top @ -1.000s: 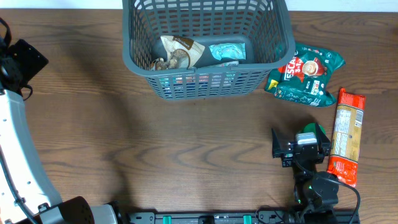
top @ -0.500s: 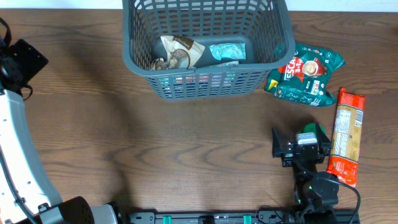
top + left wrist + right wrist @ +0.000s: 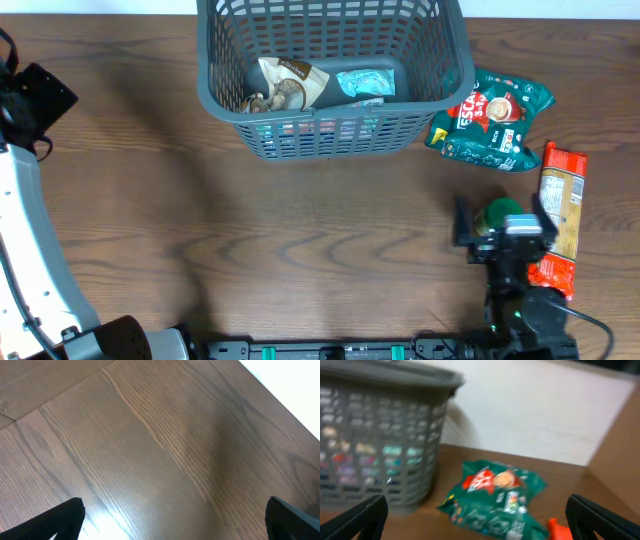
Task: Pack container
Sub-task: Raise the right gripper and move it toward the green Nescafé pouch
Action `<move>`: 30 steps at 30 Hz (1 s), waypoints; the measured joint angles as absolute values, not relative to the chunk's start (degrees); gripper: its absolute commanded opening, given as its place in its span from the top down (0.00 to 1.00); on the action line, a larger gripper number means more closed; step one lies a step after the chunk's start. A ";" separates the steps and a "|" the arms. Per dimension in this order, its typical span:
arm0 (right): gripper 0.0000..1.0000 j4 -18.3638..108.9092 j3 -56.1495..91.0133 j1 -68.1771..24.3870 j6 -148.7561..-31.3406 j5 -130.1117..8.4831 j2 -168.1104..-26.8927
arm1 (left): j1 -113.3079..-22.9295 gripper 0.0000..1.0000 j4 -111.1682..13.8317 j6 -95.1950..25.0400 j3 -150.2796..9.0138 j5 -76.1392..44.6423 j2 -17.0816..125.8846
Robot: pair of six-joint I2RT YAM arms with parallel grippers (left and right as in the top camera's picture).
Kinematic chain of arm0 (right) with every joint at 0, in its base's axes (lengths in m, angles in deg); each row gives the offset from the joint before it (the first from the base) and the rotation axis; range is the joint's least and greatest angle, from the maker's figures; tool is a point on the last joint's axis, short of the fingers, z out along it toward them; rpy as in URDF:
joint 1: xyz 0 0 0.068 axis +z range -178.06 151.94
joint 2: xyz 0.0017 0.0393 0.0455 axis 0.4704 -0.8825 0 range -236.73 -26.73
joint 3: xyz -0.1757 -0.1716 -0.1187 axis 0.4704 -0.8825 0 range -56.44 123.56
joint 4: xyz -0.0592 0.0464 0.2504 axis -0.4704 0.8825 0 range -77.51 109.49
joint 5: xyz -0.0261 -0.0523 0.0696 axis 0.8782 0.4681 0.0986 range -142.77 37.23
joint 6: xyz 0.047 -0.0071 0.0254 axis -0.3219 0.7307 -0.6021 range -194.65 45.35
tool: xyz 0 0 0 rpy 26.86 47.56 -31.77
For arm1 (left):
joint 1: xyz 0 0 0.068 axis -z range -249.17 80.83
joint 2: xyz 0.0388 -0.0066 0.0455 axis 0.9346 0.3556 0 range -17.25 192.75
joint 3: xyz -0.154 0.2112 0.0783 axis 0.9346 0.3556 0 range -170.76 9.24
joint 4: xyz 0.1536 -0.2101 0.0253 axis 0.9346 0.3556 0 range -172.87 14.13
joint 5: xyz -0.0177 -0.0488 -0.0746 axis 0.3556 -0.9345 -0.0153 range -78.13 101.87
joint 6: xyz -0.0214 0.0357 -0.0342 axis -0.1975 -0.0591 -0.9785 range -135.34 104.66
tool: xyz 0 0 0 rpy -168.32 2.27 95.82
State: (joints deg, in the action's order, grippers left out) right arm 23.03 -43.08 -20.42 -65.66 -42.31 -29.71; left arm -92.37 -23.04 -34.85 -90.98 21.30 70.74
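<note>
The dark grey slotted container (image 3: 440, 60) stands at the back middle of the table and holds a brown packet (image 3: 283, 83) and a teal packet (image 3: 366, 82). A green snack bag (image 3: 492, 118) lies right of it, also in the right wrist view (image 3: 495, 497), with the container's wall (image 3: 375, 445) at left. An orange packet (image 3: 556, 215) lies at the right edge. My right gripper (image 3: 500, 215) is open and empty beside the orange packet, facing the green bag (image 3: 475, 525). My left gripper (image 3: 175, 525) is open and empty over bare wood at the far left.
The left arm's white link (image 3: 30, 250) runs along the left edge. The table's front rail (image 3: 330, 350) lies along the bottom. A pale wall (image 3: 535, 415) rises behind the table.
My right gripper has moved a little to the right, toward the orange packet. The left arm and the packets have not moved.
</note>
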 measured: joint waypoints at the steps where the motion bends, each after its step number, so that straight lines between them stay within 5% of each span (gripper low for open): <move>1: 0.01 24.21 -40.11 -20.42 -65.72 -40.76 -31.20 | -92.37 0.01 -23.06 -34.85 -90.98 21.30 70.74; 17: 0.01 48.76 11.13 -20.49 -66.64 -33.46 -75.00 | -92.37 0.01 -23.04 -34.85 -90.92 21.30 70.74; 30: 0.01 52.37 16.39 -24.24 -71.64 -31.56 -79.70 | -92.37 0.01 -23.04 -34.85 -90.92 21.32 70.74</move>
